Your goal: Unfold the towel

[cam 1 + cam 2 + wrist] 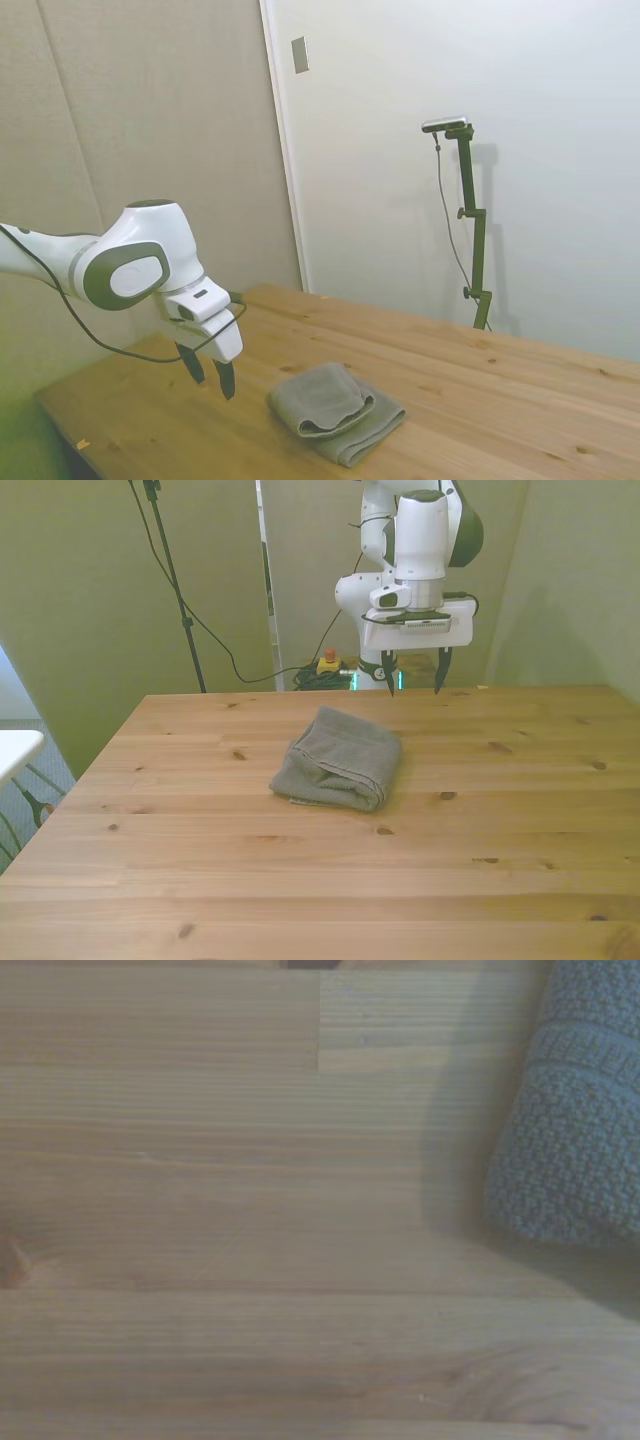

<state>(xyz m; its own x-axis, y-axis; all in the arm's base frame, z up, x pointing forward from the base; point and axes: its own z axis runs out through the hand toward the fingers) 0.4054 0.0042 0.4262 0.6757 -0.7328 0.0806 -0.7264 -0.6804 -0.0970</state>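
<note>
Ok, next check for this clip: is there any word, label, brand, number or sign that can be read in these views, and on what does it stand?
None can be read.
The towel shows only its woven border, no tag or print.
The gripper, open above the table, has a dark strip on its white body, too small to tell if it carries text.
The grey wall plate is blank.

Claw (412,672) downward, fingers apart

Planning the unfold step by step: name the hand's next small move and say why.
Probably bring the hand forward and down to the towel's near edge. The hand is open, holds nothing and hangs above the table behind the towel, which lies folded; the wrist view catches only its corner.
</note>
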